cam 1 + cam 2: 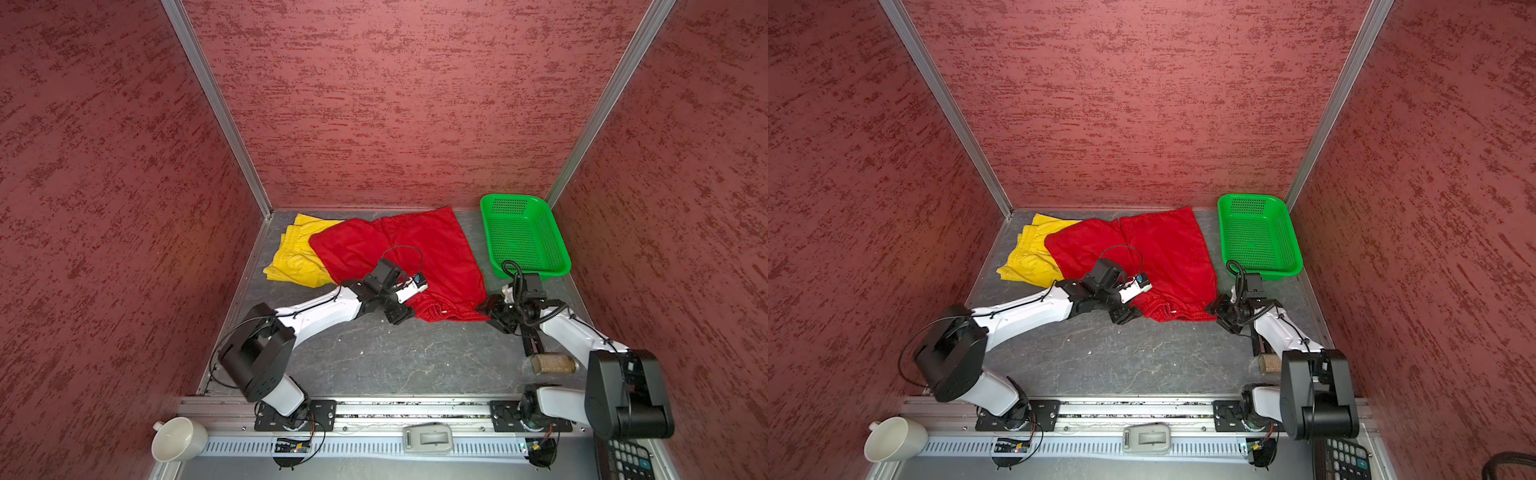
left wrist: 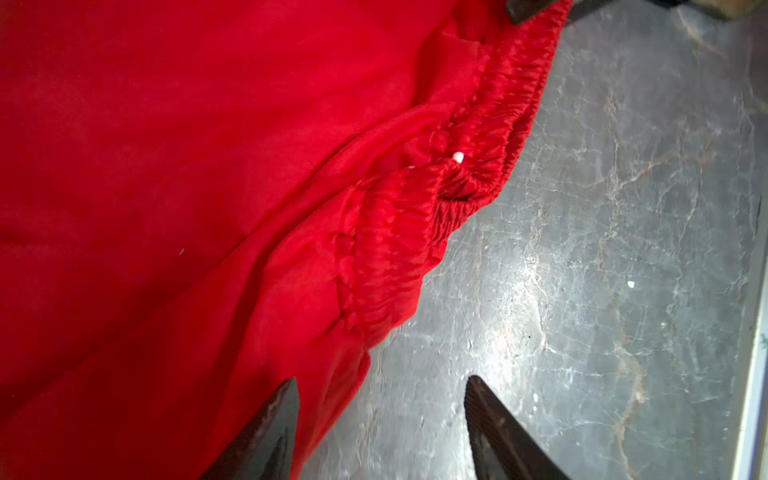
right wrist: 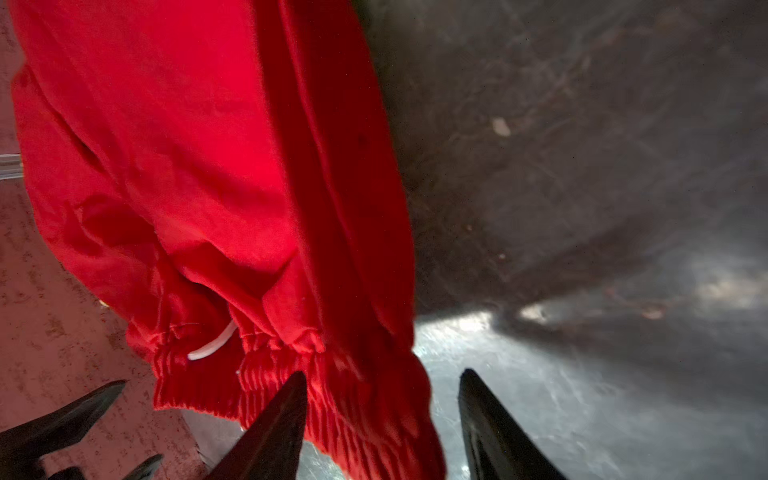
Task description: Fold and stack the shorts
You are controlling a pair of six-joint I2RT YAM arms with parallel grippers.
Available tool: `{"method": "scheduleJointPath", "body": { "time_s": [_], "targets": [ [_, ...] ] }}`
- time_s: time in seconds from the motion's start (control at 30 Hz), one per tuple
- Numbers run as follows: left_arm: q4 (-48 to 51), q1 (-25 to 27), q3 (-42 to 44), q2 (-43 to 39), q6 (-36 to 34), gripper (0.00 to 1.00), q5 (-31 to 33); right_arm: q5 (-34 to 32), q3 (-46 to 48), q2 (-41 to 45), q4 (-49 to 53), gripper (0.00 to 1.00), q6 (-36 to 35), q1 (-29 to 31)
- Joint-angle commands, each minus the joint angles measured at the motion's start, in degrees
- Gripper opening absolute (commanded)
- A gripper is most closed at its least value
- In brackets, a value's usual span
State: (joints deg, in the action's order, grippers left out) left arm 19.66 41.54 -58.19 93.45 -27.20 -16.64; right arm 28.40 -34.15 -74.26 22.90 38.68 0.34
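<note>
The red shorts (image 1: 415, 249) have a pincer at each end of their waistband (image 1: 449, 313). The left gripper (image 2: 381, 380) is at the waistband's left end with its jaws standing wide. In the left wrist view one finger (image 2: 270, 419) is over the edge of the red cloth and the other is over bare table (image 2: 602, 270), and nothing is pinched between them. The right gripper (image 3: 383, 373) is at the waistband's right end, also with its jaws apart. The gathered corner of the band lies in front of and partly between its fingers, but I cannot tell whether a pad touches the cloth.

A white drawstring end (image 2: 458, 156) pokes out of the gathered elastic about midway along the band.

In both top views the red shorts lie spread on the grey table. Their waistband faces the arm bases and both legs reach toward the back wall, with some wrinkles near the band. Their left leg lies over part of the yellow shorts (image 1: 297, 253), which are bunched in the back left corner with their waistband toward the wall.

A green basket (image 1: 536, 275) sits in the back right corner, just beside the red shorts but apart from them. At the near edge, beyond the arm rail, a white cup (image 1: 178, 438) lies at the left and a calculator (image 1: 623, 461) at the right.
</note>
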Motion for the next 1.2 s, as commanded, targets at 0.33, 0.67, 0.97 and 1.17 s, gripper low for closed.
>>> {"method": "scheduleJointPath", "body": {
  "time_s": [0.33,0.67,0.97,1.17],
  "targets": [
    [1.5,1.4,-7.1,15.3,-16.9,0.57,1.4,2.5,1.9,-2.4,-7.1,0.4,0.6,-2.2],
    [12.9,1.7,-9.8,13.8,-17.2,0.14,-4.5,2.2,0.9,-5.9,-10.7,0.11,-0.7,-2.4],
    [25.8,7.2,-10.2,3.2,-11.5,0.06,-18.3,3.1,-8.3,-11.1,-12.3,0.0,-5.2,-2.1],
    [24.0,12.7,-12.0,4.5,-3.2,0.05,-20.4,3.7,-17.8,-15.9,-11.7,0.0,-7.8,0.4]
  ]
}}
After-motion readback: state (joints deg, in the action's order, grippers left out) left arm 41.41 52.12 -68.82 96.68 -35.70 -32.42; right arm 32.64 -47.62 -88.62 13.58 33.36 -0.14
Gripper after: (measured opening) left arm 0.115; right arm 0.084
